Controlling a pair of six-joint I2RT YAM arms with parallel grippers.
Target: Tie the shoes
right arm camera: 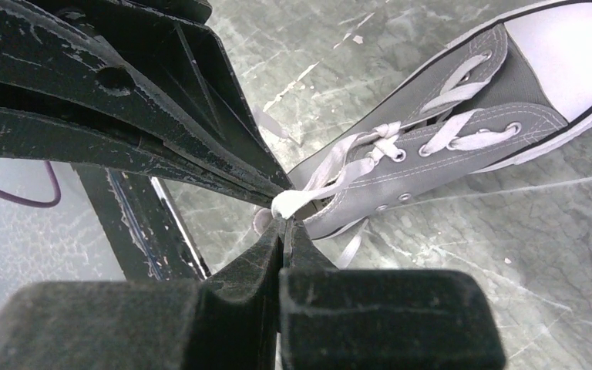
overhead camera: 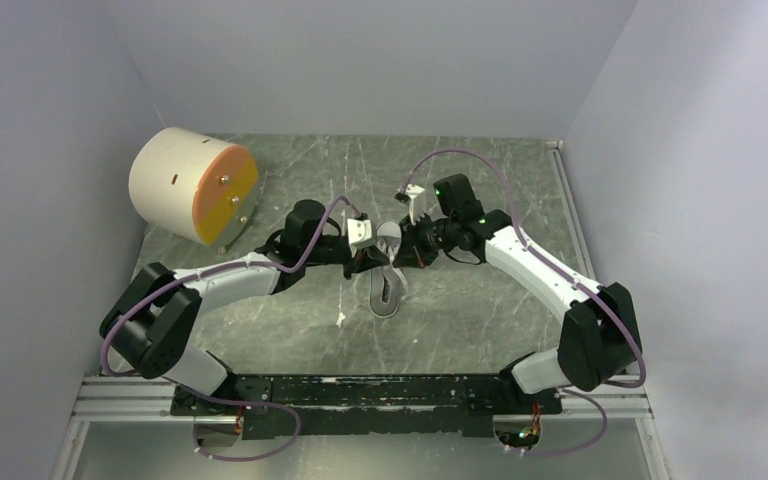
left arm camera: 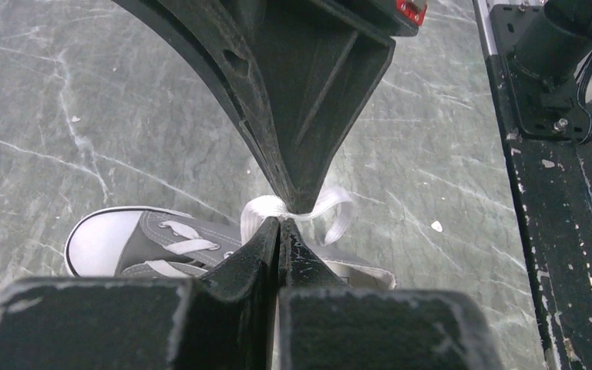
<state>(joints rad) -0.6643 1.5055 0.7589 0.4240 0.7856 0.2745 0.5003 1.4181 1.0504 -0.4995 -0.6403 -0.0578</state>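
Note:
The small grey sneaker (overhead camera: 388,292) lies on the green marbled table between my two grippers, its white toe cap toward the far edge. It shows in the left wrist view (left arm camera: 162,240) and in the right wrist view (right arm camera: 462,116). My left gripper (overhead camera: 372,254) is shut on a white lace loop (left arm camera: 260,210) above the shoe. My right gripper (overhead camera: 406,246) is shut on the lace (right arm camera: 293,202) right beside it. The two gripper tips meet nearly tip to tip over the shoe's opening. Another lace loop (left arm camera: 341,213) hangs to the side, and a loose end (right arm camera: 351,248) trails by the sole.
A white cylinder with an orange face (overhead camera: 192,185) stands at the back left. A black mounting rail (overhead camera: 360,392) runs along the near edge, also in the left wrist view (left arm camera: 563,231). A small white scrap (overhead camera: 341,320) lies left of the shoe. Walls close three sides.

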